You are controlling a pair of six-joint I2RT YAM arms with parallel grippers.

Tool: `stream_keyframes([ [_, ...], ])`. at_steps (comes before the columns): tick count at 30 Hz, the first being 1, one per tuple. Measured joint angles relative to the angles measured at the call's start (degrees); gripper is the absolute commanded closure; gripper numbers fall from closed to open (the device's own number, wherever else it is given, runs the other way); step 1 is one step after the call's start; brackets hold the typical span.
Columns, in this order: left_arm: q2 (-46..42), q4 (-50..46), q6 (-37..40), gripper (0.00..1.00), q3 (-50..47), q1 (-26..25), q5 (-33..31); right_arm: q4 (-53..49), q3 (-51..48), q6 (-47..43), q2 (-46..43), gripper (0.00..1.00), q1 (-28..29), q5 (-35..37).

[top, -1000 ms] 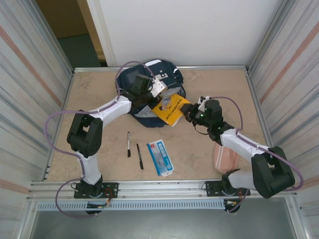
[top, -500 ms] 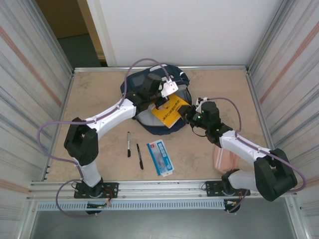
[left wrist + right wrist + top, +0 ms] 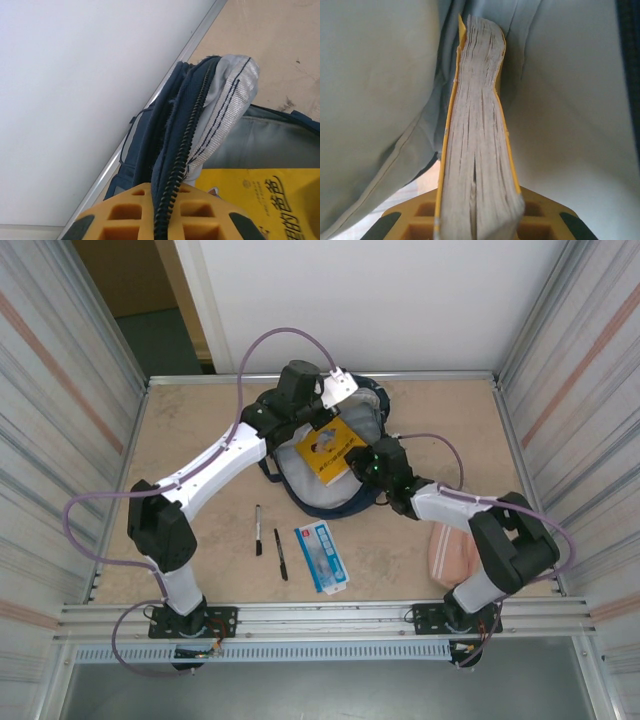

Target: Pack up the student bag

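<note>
Navy-blue fabric with a pale grey lining, the student bag [image 3: 318, 490] lies open at the far middle of the desk [image 3: 180, 440]. Its zipper edge [image 3: 175, 165] is pinched between the closed left jaws and lifted above the rest of the bag. A yellow book [image 3: 330, 448] sits partway inside the mouth, its near end clamped by the right jaws reaching in from the right. Nearer the arms, a black pen [image 3: 258, 530], a second pen [image 3: 281, 554], a blue-and-white packet [image 3: 322, 556] and a pink pouch [image 3: 452, 552] lie apart from the bag.
</note>
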Motion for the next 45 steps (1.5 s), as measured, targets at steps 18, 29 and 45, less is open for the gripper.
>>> stream_keyframes([
  [18, 0.0, -3.34, -2.14, 1.0, 0.04, 0.22, 1.62, 13.64, 7.69, 15.89, 17.31, 1.0, -1.14, -1.88],
  [29, 0.0, -2.93, -3.06, 1.0, -0.28, 2.47, 2.32, 10.78, 5.31, 17.05, 10.47, 1.0, -1.95, -4.02],
  [45, -0.48, -3.78, -13.33, 1.0, -1.05, 0.83, 4.94, 10.14, 15.72, 14.47, 21.59, 1.0, 0.55, 9.09],
])
